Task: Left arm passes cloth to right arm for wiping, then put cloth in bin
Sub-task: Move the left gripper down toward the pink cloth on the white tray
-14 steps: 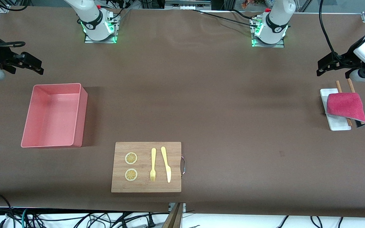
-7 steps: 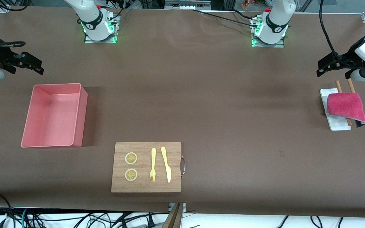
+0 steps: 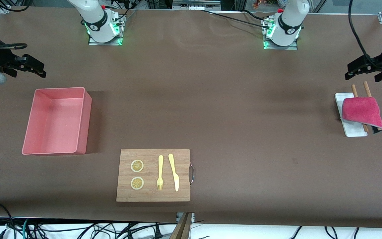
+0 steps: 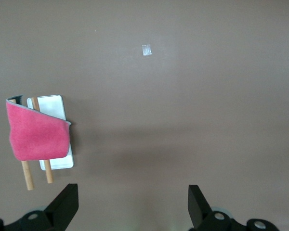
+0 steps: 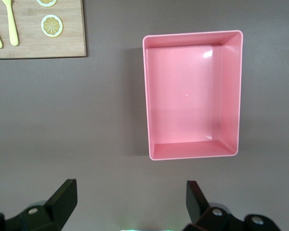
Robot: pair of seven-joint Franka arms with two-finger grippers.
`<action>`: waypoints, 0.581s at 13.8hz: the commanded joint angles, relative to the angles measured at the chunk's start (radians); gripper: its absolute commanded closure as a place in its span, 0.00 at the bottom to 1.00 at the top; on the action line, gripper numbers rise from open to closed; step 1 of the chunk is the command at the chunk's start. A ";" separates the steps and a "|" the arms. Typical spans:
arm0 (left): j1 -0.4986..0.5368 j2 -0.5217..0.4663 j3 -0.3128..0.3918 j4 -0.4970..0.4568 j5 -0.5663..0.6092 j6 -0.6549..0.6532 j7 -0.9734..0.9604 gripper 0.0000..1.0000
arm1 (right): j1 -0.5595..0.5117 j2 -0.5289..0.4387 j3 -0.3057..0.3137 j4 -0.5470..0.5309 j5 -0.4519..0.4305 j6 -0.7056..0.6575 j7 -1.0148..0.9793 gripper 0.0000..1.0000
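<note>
Front view shows the left gripper has slid outward toward its own end of the table over the last second, and it now hangs with jaws spread and empty above bare table just beside the two wooden sticks. The cloth lies untouched, draped over those sticks and the white tray, so I'd judge the pickup has not begun. The right gripper waits with jaws wide and empty near the bin, which sits at the right arm's end, well apart from the cutting board.
</note>
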 commanded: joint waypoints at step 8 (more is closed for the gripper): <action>0.020 0.053 -0.006 0.027 -0.035 -0.017 0.059 0.00 | -0.008 0.000 0.004 0.013 0.013 -0.007 -0.014 0.00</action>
